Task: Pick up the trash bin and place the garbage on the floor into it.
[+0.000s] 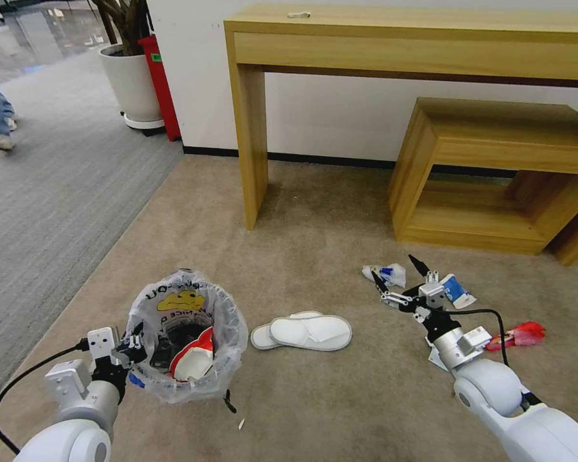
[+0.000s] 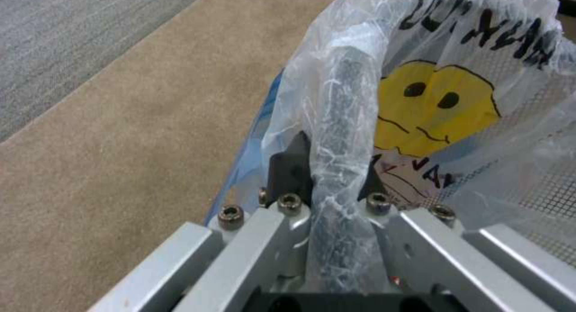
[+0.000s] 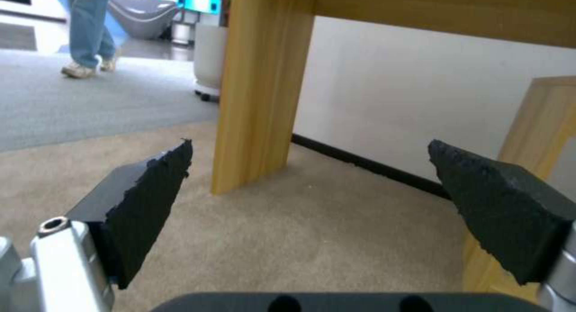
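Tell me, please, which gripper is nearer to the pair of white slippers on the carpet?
Right, narrowly. The right gripper, open, hovers just beyond the white slippers toward the low shelf. The left gripper is clamped on the trash bin rim, with the bin between it and the slippers.

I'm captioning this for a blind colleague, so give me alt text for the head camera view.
The left gripper clamps the rim of the trash bin, which holds a red-white paper cup, while the open right gripper hovers among litter on beige carpet. White slippers lie between the arms, a red wrapper to the right, wooden tables behind.
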Available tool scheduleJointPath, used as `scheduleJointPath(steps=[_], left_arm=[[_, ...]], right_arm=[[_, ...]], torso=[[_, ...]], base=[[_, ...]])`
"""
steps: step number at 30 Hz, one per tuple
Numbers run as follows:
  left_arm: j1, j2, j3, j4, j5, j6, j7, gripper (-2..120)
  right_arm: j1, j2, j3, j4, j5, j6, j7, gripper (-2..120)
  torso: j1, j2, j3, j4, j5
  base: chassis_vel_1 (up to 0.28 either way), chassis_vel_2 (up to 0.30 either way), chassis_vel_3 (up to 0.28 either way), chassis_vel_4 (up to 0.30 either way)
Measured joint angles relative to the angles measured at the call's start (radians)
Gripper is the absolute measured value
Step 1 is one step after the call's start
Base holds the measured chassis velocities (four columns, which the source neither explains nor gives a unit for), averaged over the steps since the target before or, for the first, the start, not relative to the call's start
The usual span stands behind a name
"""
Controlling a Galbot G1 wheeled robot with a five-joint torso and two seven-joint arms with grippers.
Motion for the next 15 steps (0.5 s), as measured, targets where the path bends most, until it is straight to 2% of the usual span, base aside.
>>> scheduleJointPath(steps=[7,15], left_arm=[[0.0,-0.001,0.001,0.003,0.002,0.0,0.001,3],[-0.004,0.007,0.014,0.012,0.006,0.005,0.003,3]], right_arm=[[0.014,-0.03,-0.014,-0.004,-0.018,0.006,-0.055,100],[0.04,-0.117,-0.038,-0.013,-0.066,0.059,-0.186,100]], torso=[[0.0,0.0,0.0,0.0,0.0001],[0.0,0.0,0.0,-0.0002,0.0001]], base=[[0.0,0.0,0.0,0.0],[0.0,0.0,0.0,0.0]])
